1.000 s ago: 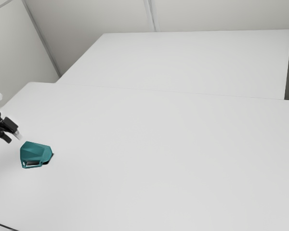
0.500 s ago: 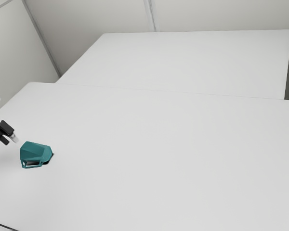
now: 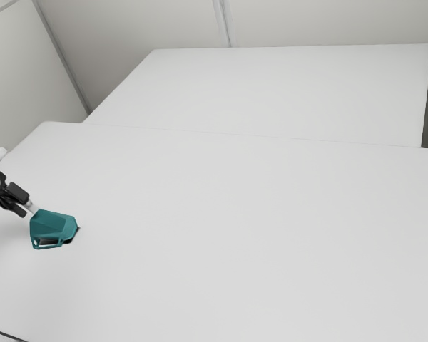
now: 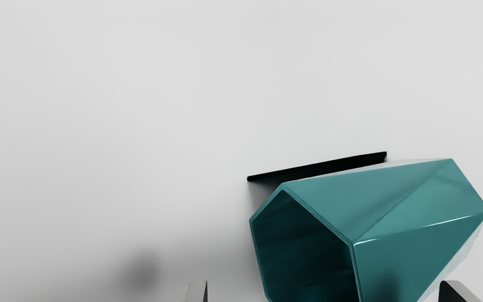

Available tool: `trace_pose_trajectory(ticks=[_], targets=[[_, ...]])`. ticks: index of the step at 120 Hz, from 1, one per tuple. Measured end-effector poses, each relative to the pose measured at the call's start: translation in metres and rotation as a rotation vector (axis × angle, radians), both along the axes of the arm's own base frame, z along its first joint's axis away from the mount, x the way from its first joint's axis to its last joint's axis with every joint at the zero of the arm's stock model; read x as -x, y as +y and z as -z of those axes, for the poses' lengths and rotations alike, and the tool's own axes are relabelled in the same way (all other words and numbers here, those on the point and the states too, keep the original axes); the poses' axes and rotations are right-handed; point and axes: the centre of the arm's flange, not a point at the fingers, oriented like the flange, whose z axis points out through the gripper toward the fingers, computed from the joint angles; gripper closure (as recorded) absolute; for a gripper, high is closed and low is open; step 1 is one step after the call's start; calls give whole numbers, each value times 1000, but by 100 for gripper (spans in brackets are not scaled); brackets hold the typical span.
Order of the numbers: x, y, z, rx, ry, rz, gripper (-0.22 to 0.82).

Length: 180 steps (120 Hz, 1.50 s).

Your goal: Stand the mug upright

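At the exterior view's left edge, my gripper hangs right beside the teal mug, its tips overlapping the mug's upper left edge there. The faceted mug lies on its side, handle toward the exterior view's bottom. From the wrist camera, my gripper stands open with its fingertips far apart. Between and beyond them is the mug, its dark mouth facing the hand's side. Whether a finger touches the mug cannot be told.
A white tabletop carries the mug, with another white surface behind it. A thin black strip lies along the mug's side. A dark cable crosses the exterior view's lower left corner.
Over the last half second my gripper moved toward the exterior view's right, closer to the mug, after an earlier shift left and slightly down. The mug has stayed where it was.
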Motion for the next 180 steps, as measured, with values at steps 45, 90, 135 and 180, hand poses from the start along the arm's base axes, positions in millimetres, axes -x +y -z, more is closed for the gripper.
trace_pose_trajectory(ticks=[45, 90, 135, 180], targets=[[8, -13, 9, 126, -34, -22, 0], [13, -18, 26, 206, -22, -66, 0], [18, -18, 35, 272, -36, -111, 0], [22, -18, 45, 337, -53, -151, 0]])
